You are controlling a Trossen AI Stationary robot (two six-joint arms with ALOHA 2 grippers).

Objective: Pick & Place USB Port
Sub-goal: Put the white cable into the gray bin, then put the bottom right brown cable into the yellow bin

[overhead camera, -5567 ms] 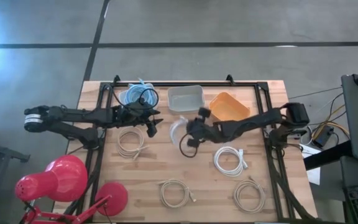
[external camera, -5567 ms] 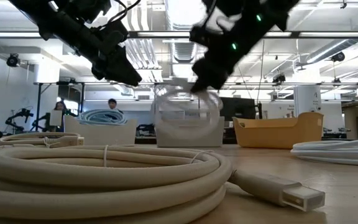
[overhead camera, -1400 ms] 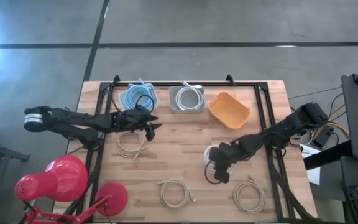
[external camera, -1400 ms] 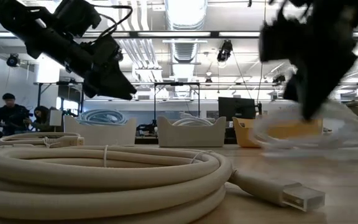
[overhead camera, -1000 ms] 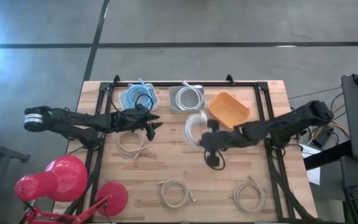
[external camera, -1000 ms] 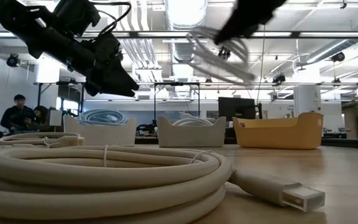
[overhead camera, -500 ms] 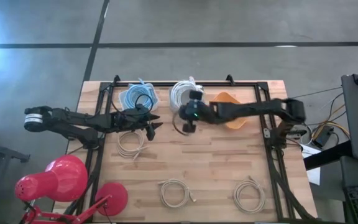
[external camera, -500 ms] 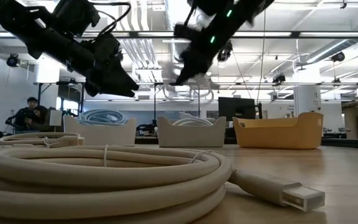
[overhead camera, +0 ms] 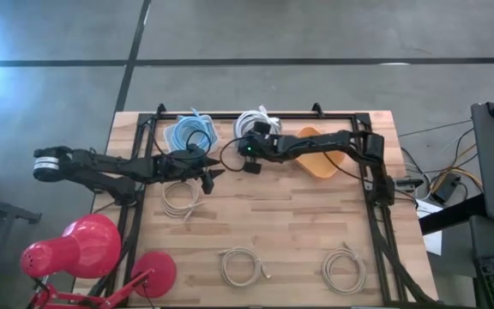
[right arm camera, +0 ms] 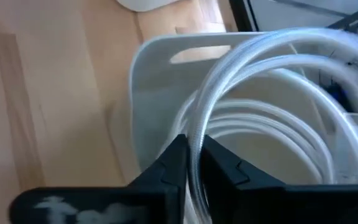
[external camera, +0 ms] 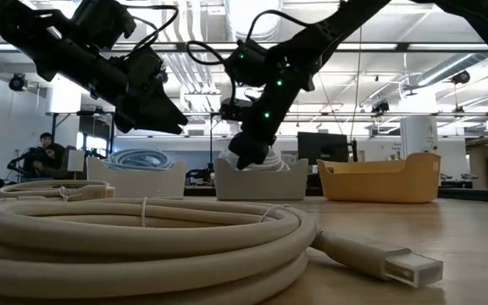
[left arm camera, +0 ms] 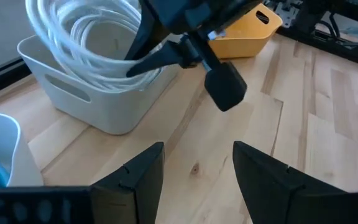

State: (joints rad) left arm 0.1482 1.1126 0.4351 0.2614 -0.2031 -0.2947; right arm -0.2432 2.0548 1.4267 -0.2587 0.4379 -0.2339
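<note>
White coiled USB cable (right arm camera: 272,118) hangs over the grey bin (overhead camera: 238,148) at the counter's (overhead camera: 298,223) far edge, pinched between the narrow fingers of the right tool (right arm camera: 190,163). Left tool (left arm camera: 194,165) hovers near the blue bin (overhead camera: 181,133), fingers partly open, holding nothing.

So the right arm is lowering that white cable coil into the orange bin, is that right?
Not quite. The right gripper holds the white cable coil over the grey bin, not the orange bin beside it. The high view shows this.
</note>
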